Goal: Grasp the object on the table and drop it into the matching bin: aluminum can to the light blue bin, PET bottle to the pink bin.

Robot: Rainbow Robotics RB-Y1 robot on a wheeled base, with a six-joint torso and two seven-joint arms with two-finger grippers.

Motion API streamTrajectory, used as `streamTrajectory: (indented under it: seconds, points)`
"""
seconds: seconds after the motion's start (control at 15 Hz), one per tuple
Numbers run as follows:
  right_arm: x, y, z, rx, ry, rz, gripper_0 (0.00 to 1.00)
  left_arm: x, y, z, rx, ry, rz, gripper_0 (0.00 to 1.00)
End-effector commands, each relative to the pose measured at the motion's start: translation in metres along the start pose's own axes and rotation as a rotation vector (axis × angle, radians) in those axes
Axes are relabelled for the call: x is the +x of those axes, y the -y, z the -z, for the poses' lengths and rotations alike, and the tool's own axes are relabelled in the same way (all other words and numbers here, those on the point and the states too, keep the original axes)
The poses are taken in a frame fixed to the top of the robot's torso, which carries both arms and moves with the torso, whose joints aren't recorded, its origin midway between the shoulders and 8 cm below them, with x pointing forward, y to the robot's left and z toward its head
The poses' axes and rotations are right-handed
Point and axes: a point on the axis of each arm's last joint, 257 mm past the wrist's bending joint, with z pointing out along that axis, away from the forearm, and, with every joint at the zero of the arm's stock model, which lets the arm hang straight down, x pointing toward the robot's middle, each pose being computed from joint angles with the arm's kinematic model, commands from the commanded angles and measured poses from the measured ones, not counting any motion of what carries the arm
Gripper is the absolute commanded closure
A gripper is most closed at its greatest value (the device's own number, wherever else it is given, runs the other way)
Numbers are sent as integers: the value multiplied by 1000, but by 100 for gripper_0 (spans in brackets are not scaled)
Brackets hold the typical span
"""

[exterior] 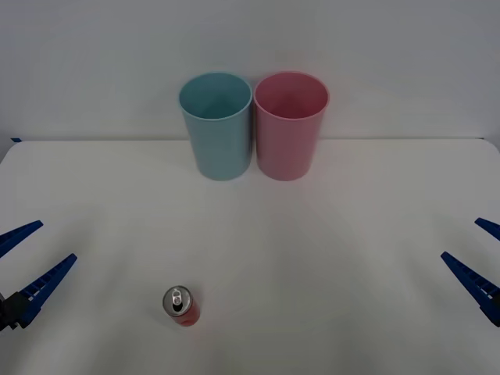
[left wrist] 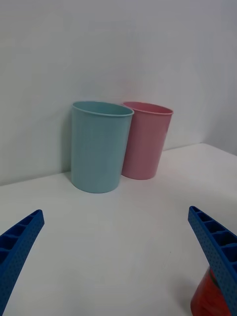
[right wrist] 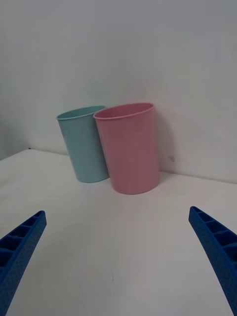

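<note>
Small red aluminum can [exterior: 181,305], silver-topped, stands near-left on the surface [exterior: 351,258]; light blue bin [exterior: 216,125] and pink bin [exterior: 290,125] far; left gripper [exterior: 23,258] and right gripper [exterior: 483,254] fingers apart.

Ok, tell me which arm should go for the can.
Left. The red can stands on the robot's left half of the table, nearer the open left gripper than the open right gripper.
</note>
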Motion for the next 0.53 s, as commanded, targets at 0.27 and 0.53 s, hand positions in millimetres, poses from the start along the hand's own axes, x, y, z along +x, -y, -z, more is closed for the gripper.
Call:
streamTrajectory:
  seconds: [0.27, 0.53]
  points:
    - [0, 0, 0, 0, 0, 0, 0, 3, -11, 6, -30, 5, 21, 0]
    - [0, 0, 0, 0, 0, 0, 0, 5, -19, 19, -37, -34, 8, 0]
